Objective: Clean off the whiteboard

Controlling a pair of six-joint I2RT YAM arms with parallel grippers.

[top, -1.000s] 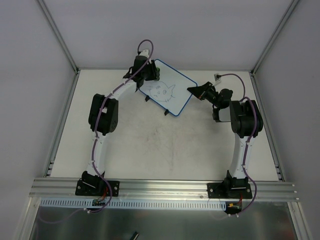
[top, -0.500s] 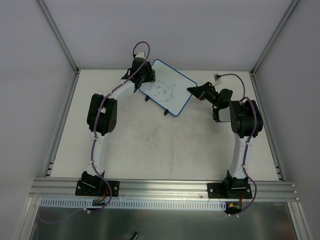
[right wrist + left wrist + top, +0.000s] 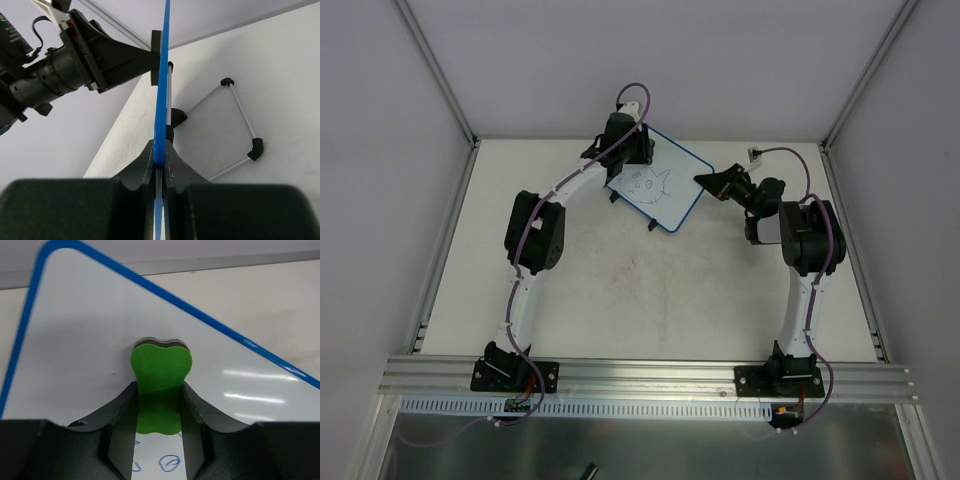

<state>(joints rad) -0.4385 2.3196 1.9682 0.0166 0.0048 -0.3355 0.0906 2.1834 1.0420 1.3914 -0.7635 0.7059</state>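
Noted table (image 3: 620,290) stretching away from the arm bases at the near edge. Farther in, on the right, found right gripper (image 3: 708,182) clamped tight on the right-hand edge of the whiteboard (image 3: 665,195). Confirmed in right wrist view: both fingers (image 3: 145,160) pinching the blue rim, seen edge-on. Recorded whiteboard propped up toward the far centre of the table, face toward the arms, black feet (image 3: 647,224) touching the surface. Saw thin wire stand frame (image 3: 240,125) lying on the table behind the board in right wrist view. Logged cat-face drawing (image 3: 647,183) across the board's middle. At the board's far corner, found left gripper (image 3: 626,150) closed around green eraser (image 3: 160,377). Eraser pressed flat against the white surface just inside the rim, beyond blue pen marks (image 3: 170,463).
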